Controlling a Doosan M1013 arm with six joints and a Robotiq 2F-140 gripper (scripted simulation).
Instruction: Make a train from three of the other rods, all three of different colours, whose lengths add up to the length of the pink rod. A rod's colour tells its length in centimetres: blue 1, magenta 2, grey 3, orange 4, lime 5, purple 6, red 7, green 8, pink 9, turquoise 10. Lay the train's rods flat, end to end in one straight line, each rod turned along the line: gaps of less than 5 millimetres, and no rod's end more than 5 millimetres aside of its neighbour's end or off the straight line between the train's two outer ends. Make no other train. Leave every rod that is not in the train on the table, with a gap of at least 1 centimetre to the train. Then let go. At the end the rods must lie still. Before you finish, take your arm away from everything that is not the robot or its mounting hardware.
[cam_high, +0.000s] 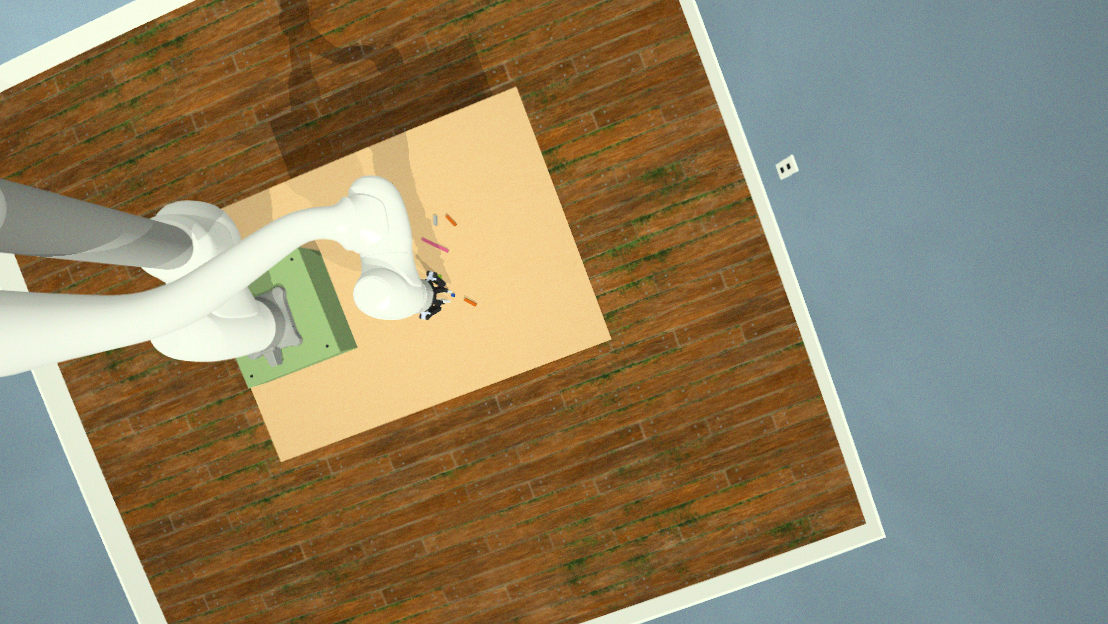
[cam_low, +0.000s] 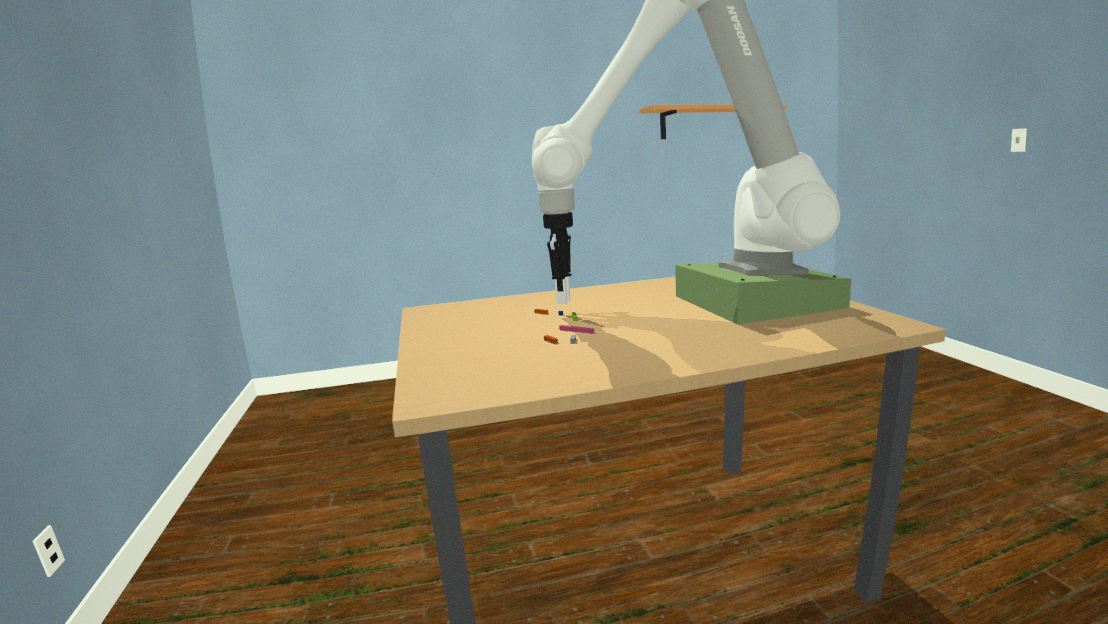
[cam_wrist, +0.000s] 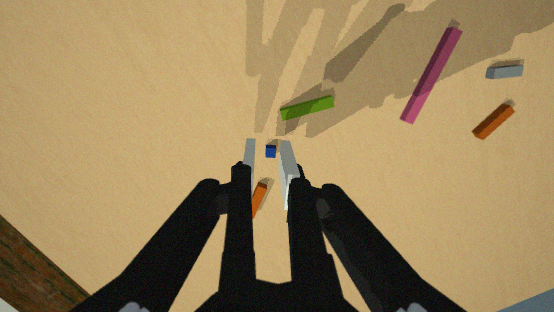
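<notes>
- Claw (cam_wrist: 266, 159) points straight down above the table (cam_low: 480, 387); we see its pale fingertips parted by a narrow gap, holding nothing.
- Blue rod (cam_wrist: 270, 150) lies on the table and shows in that gap in the wrist view; we read daylight on both sides of it, so neither fingertip touches it. From the side the fingertips hang a little above the board, with the blue rod (cam_low: 560, 313) just below them.
- One orange rod (cam_wrist: 259, 196) shows partly behind the fingers, lying apart from the blue rod; from above it sits just beside the claw (cam_high: 469, 301).
- Lime rod (cam_wrist: 307, 107) lies flat a little beyond the blue rod, in the arm's shadow, not touching it.
- Pink rod (cam_wrist: 431, 75) lies farther out, slanted, by itself.
- Grey rod (cam_wrist: 504, 71) and a second orange rod (cam_wrist: 493, 121) lie past the pink rod, apart from each other.
- We note no two rods end to end.
- Arm stands on a green base block (cam_low: 697, 298) at the table's far side.
</notes>
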